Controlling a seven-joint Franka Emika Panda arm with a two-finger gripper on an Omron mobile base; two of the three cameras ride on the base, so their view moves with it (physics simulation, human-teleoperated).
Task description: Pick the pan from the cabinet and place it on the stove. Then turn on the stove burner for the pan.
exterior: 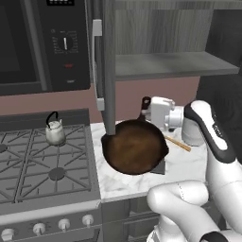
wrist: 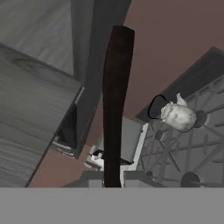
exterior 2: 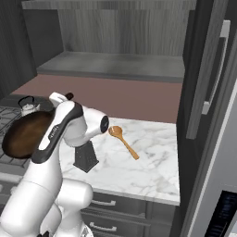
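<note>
The pan (exterior: 134, 147), a round dark brown skillet, hangs tilted on edge over the marble counter (exterior: 189, 165), just right of the stove (exterior: 47, 160). My gripper (exterior: 145, 108) is shut on the pan's black handle at its upper right. In the right base view the pan (exterior 2: 25, 132) shows left of my arm, with the gripper (exterior 2: 62, 98) above it. The hand view looks at the pan's handle, the gripper (wrist: 113, 176) at its base. The cabinet (exterior: 170, 64) stands open above, its grey shelf (exterior 2: 115, 65) bare.
A small silver kettle (exterior: 55, 130) sits on the stove's back right grate. Silver knobs (exterior: 61, 224) line the stove front. A wooden spoon (exterior 2: 124, 141) and a dark grater-like block (exterior 2: 85, 155) lie on the counter. The open cabinet door (exterior: 108, 71) hangs beside the microwave (exterior: 42, 42).
</note>
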